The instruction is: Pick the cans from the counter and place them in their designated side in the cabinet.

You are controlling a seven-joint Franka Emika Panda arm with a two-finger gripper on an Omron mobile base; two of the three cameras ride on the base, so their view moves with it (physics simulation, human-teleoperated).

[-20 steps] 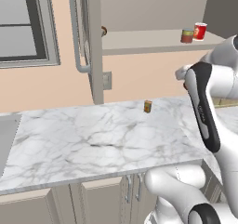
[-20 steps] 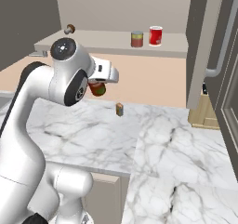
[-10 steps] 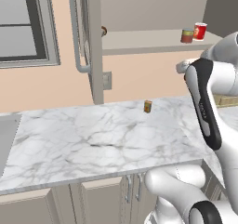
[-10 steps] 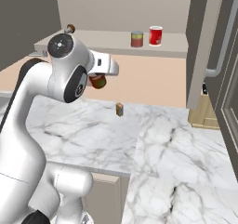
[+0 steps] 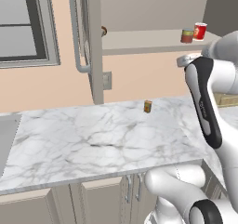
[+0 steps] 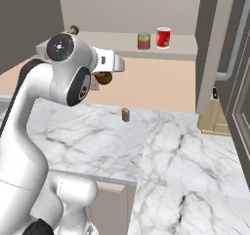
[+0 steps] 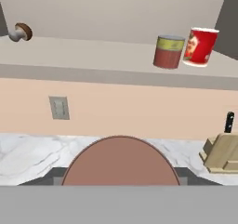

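The end effector (image 6: 104, 78) grips a dark red can (image 6: 103, 77) above the counter (image 6: 161, 146), below the cabinet shelf (image 6: 122, 46).

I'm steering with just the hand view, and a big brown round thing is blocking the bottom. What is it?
Observer: It's the can your hand is holding. From the side it shows red and green.
Operator: Is there anything on the counter under me?
Observer: One small brownish thing stands on the counter, near the wall.
Operator: Is the cabinet open?
Observer: Yes. Its door, with a long grey handle, stands swung open at the shelf's left end.
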